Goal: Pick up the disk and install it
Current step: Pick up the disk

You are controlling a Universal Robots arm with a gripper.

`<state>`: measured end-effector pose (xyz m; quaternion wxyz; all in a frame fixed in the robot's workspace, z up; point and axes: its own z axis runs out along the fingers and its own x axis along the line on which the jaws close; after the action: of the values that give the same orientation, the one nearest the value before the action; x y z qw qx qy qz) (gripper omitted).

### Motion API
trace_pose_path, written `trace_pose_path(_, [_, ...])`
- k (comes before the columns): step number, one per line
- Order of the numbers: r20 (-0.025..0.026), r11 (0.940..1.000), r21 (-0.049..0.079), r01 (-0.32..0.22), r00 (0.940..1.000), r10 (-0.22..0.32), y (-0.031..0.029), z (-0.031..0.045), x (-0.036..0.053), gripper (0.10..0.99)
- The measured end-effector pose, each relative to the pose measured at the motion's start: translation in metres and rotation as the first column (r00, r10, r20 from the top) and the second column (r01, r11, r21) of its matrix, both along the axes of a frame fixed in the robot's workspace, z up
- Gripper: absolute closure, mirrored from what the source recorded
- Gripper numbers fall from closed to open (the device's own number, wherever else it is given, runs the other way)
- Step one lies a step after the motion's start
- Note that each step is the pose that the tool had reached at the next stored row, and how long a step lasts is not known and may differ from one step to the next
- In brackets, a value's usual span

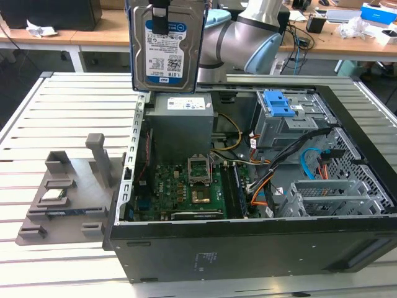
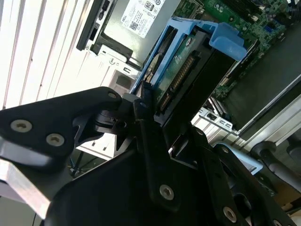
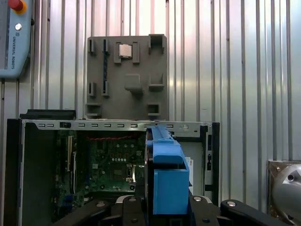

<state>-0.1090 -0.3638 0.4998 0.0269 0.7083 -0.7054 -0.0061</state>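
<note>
The disk (image 1: 166, 46), a silver hard drive with a white-and-blue label, hangs upright above the back edge of the open computer case (image 1: 248, 242). My gripper (image 1: 160, 12) is shut on it from above, one black finger lying over the label. The second wrist view has the disk (image 2: 186, 70) edge-on in its blue frame, clamped between the black fingers (image 2: 146, 110). From the first wrist view the blue frame (image 3: 167, 174) stands over the case, above the gripper (image 3: 167, 214).
Inside the case lie the motherboard (image 1: 192, 186), the power supply (image 1: 183, 118) and a grey drive cage with a blue latch (image 1: 279, 105). A grey fixture tray (image 1: 68, 192) holding a small processor chip (image 1: 54, 195) sits on the slatted table at the exterior view's left.
</note>
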Motion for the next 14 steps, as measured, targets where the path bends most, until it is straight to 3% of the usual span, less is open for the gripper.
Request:
trace_pose_path(1, [0.0001, 1.0, 0.0, 0.0, 1.0, 0.0, 0.0, 0.0, 0.0066, 0.725])
trace_pose_path(6, [0.0001, 1.0, 0.0, 0.0, 1.0, 0.0, 0.0, 0.0, 0.0196, 0.725])
trace_pose_path(10, [0.0001, 1.0, 0.0, 0.0, 1.0, 0.0, 0.0, 0.0, 0.0382, 0.725])
trace_pose_path(14, [0.0, 1.0, 0.0, 0.0, 1.0, 0.0, 0.0, 0.0, 0.0485, 0.725])
